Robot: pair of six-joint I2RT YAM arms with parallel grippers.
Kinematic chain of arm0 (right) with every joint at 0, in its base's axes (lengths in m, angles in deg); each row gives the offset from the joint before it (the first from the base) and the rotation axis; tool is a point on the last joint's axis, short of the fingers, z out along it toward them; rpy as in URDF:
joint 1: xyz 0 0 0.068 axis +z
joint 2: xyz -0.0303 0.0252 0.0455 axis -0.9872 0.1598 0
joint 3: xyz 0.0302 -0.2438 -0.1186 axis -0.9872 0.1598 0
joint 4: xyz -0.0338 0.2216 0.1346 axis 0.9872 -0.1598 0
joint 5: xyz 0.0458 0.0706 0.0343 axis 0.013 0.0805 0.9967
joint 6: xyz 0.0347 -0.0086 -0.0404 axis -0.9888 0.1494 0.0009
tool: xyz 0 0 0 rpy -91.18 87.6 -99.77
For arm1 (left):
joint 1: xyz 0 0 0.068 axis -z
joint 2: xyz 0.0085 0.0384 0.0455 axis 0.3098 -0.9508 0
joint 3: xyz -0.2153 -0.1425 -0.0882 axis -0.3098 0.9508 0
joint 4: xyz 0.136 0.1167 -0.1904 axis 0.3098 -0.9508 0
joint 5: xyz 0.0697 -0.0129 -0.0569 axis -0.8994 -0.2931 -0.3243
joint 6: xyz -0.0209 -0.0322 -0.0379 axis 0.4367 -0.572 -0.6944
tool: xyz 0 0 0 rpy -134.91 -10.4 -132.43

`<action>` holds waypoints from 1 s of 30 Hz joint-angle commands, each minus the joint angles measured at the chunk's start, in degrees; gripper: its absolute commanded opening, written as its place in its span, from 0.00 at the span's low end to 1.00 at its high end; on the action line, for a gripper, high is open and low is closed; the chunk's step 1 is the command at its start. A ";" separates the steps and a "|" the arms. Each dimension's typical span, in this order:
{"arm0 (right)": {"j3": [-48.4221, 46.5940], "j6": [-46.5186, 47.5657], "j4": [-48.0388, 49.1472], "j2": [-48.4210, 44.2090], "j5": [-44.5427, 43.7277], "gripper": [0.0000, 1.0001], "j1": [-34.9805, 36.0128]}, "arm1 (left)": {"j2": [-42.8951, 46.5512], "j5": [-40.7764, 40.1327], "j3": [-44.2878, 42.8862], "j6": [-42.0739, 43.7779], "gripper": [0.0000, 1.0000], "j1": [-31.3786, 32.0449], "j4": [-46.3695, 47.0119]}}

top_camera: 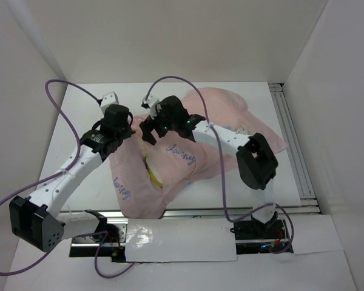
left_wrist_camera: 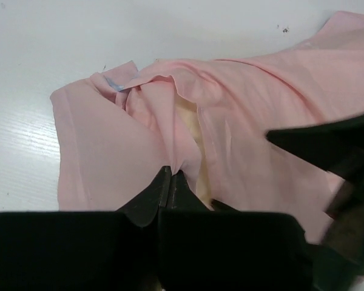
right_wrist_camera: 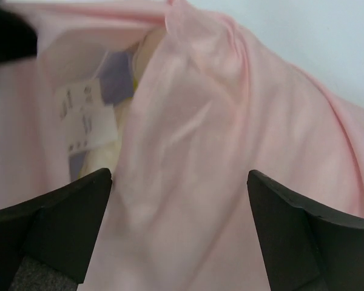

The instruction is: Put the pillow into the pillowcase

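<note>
Pillow [top_camera: 153, 171], cream-yellow, lying mostly inside the pillowcase [top_camera: 230, 115] at the middle of the white tabletop [top_camera: 79, 133]; only a narrow strip of it shows through the gap in the pink fabric. The pillowcase lies crumpled with its pale pink side up, reaching from the near edge of the tabletop toward the far right, with faint blue script [top_camera: 181, 151] on it near the opening. The left gripper [top_camera: 124, 130] stands at the left rim of the opening. In the left wrist view its jaws are pressed together on a raised fold of the pillowcase [left_wrist_camera: 261, 91], with the pillow [left_wrist_camera: 188, 121] visible as a pale slit just beyond the left gripper [left_wrist_camera: 170, 173]. The right gripper [top_camera: 151, 130] sits close beside it, over the same opening. In the right wrist view the jaws of the right gripper [right_wrist_camera: 179, 182] are spread wide over the pink pillowcase [right_wrist_camera: 230, 151], gripping nothing. A white printed tag [right_wrist_camera: 88, 118] lies inside the opening to the left, with blue patches next to it.
</note>
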 commanded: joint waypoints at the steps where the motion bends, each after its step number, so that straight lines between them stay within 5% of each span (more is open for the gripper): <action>1: 7.45 -1.02 -5.74 -11.76 -0.71 1.00 -1.10 | 4.62 -2.58 -1.31 -5.03 0.00 -0.50 -1.06; 9: 17.92 2.30 -14.96 -20.05 7.19 1.00 1.00 | 5.77 -3.10 -2.54 -4.60 0.00 -1.03 -5.02; 18: 20.66 0.47 -9.61 -18.13 11.24 1.00 8.04 | 4.45 -0.38 -4.48 -4.07 0.00 -1.03 -6.34; 22: 17.85 -5.66 -10.74 -16.19 6.25 1.00 10.50 | 4.45 1.72 -3.35 -5.11 0.00 -1.03 -5.82; 30: 16.09 -14.39 -13.29 -19.44 -19.50 1.00 15.59 | 6.12 -0.56 -0.61 -7.40 0.00 -1.03 -5.81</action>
